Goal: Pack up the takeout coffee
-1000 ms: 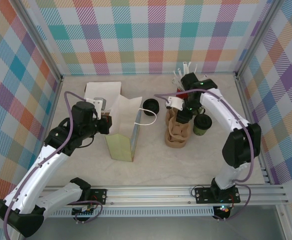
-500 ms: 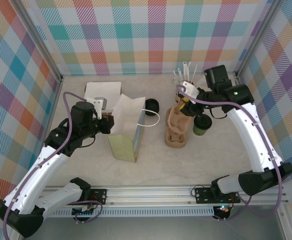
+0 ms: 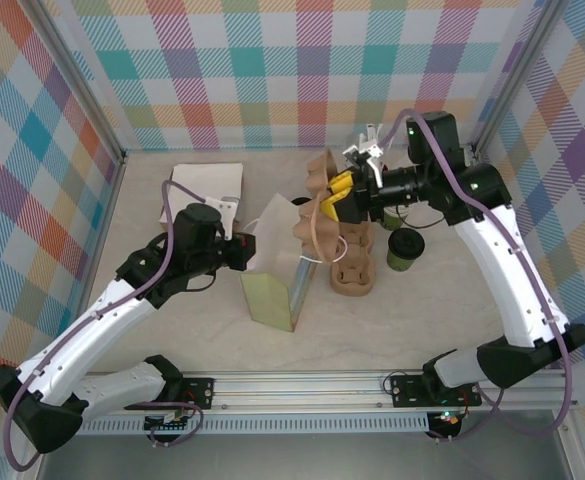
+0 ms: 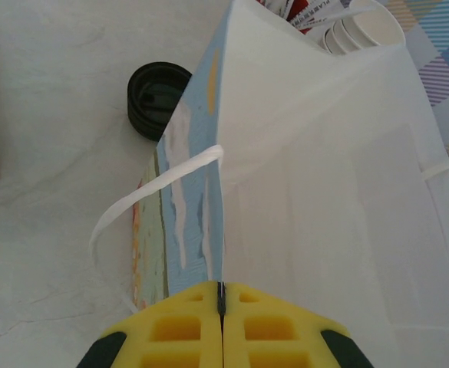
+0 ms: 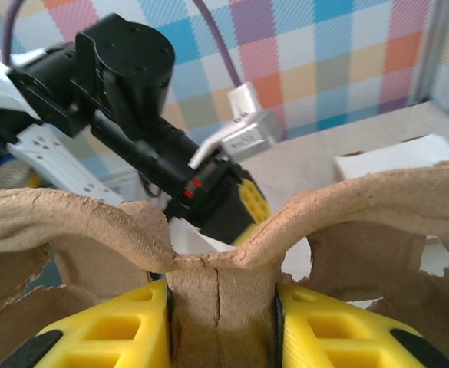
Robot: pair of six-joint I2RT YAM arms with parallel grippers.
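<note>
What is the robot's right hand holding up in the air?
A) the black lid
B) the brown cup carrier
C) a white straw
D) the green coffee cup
B: the right gripper has its yellow fingers clamped on the middle ridge of the brown cup carrier, while the green coffee cup stands apart on the table.

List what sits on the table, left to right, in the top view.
In order: flat white stack → paper bag → pulp carrier on the table → olive-green cup. The lifted carrier overlaps the bag, so it is omitted.
</note>
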